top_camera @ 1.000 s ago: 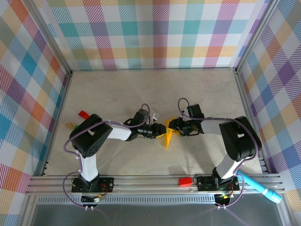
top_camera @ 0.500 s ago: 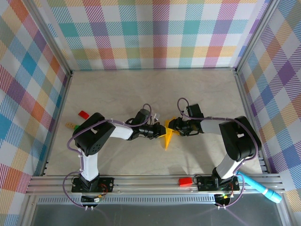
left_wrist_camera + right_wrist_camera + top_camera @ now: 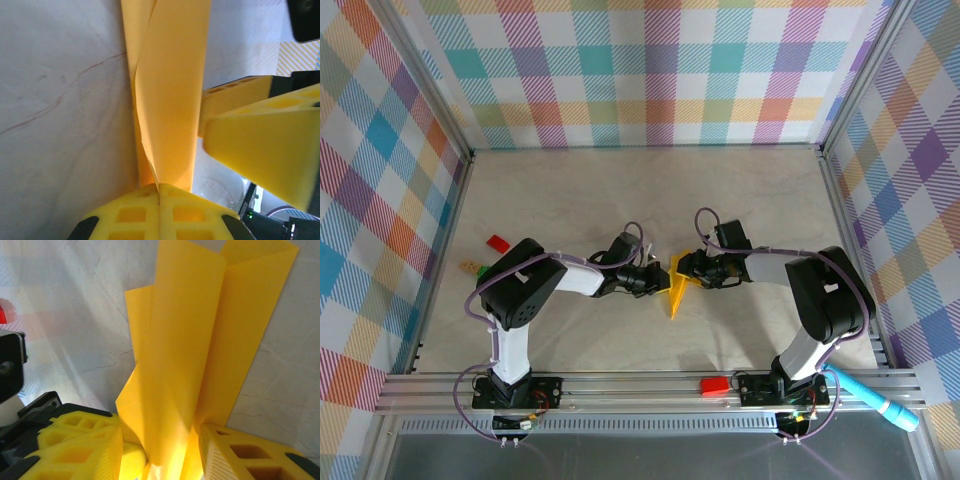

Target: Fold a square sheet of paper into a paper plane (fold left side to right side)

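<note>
Left gripper clenched on folded sheet of paper mid-table, right gripper astride it, grip unclear; open surface around, red block well left.

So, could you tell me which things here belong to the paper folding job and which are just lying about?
In the job: folded yellow paper, left gripper, right gripper.
Lying about: red block at the left, red block on the rail, light blue cylinder, small tan piece.
</note>
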### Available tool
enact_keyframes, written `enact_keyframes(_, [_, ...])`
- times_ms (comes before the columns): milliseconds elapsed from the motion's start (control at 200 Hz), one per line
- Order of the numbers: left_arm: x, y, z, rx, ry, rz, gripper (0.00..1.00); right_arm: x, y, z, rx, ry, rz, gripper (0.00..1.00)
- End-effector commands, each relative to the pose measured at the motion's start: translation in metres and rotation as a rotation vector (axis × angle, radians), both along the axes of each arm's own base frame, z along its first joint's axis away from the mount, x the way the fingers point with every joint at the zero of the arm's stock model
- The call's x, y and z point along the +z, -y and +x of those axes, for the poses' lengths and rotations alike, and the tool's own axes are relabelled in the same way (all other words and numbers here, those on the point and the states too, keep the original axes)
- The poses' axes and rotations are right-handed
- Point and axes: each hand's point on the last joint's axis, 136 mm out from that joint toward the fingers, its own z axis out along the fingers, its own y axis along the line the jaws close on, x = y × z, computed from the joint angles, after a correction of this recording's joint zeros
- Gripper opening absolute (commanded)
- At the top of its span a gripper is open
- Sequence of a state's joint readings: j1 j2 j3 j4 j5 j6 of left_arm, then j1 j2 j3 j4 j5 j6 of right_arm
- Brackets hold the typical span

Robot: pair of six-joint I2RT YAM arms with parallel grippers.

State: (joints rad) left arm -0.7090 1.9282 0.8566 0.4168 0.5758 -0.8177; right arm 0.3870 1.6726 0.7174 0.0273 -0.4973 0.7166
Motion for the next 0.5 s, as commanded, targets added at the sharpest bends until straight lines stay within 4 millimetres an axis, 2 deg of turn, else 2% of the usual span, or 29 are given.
enact_keyframes(0, [-0.008, -0.001, 0.005, -0.007, 0.010, 0.029, 0.02, -0.033, 0.009, -0.020, 0.026, -0.072, -0.109, 0.45])
enact_keyframes(495, [-0.034, -0.009, -0.006, -0.015, -0.021, 0.135, 0.00, -0.006, -0.001, -0.012, 0.011, -0.016, -0.027, 0.44])
